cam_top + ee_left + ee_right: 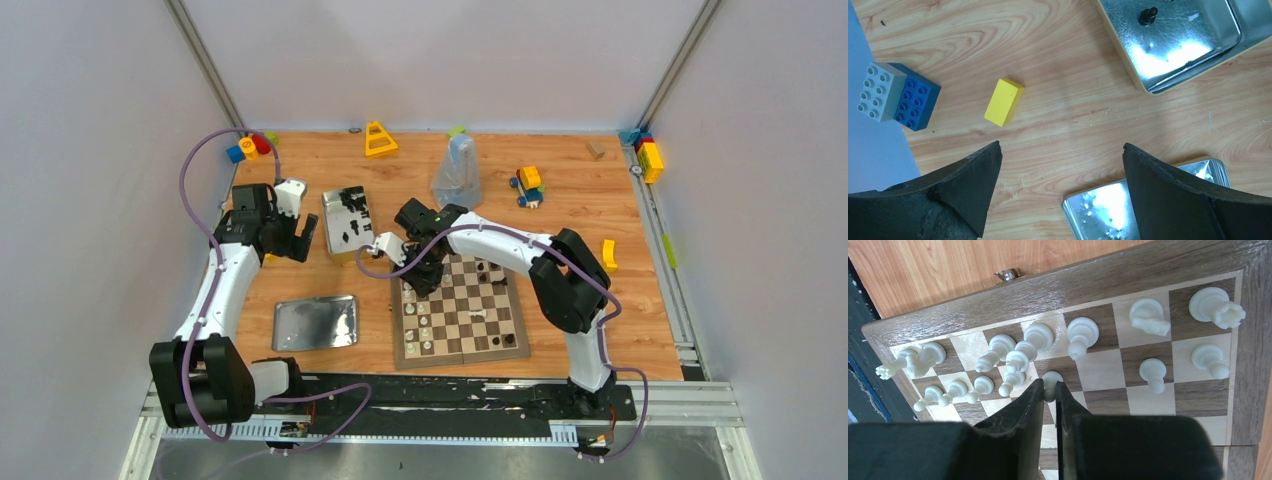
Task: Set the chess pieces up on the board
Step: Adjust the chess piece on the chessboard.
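The board (460,358) lies in front of the right arm, with cream-white chess pieces (412,318) along its left side and a few black ones (488,270) at its far edge. My right gripper (426,280) hangs over the board's far-left part. In the right wrist view the right gripper (1050,388) is shut on a white pawn (1051,376), which stands next to a row of white pawns (955,389) on the board (1128,275). My left gripper (1062,146) is open and empty above bare wood. It hovers left of the tin (347,222), which holds black pieces (1148,15).
The tin's lid (316,322) lies near the left arm. A yellow block (1004,101) and a grey-and-blue block (898,95) sit under the left wrist. A yellow triangle toy (379,139), a clear bag (457,172), a toy car (527,187) and corner blocks (648,155) stand at the back.
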Tool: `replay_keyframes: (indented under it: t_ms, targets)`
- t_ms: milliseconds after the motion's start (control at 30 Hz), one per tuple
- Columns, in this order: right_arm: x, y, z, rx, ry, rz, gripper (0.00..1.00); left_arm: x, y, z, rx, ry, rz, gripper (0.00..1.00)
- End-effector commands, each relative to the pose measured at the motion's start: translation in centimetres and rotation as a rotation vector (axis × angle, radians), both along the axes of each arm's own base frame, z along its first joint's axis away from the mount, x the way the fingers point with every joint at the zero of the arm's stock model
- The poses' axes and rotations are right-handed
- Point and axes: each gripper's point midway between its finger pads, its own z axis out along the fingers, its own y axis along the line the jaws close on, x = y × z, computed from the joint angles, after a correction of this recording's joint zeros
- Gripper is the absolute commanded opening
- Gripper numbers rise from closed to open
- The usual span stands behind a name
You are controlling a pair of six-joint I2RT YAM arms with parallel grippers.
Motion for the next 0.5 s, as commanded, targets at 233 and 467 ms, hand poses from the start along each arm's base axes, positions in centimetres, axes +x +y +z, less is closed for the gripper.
replay_keyframes:
  t_ms: [233, 467]
  targets:
    - [0.1, 1.1, 2.3, 0.054, -0.032, 0.018, 0.30, 0.5, 0.1, 0.5, -0.009, -0.021, -0.003, 0.98]
    - [0.9, 0.9, 4.3, 0.076, -0.090, -0.007, 0.34, 0.5, 0.1, 0.5, -0.009, -0.020, -0.004, 0.98]
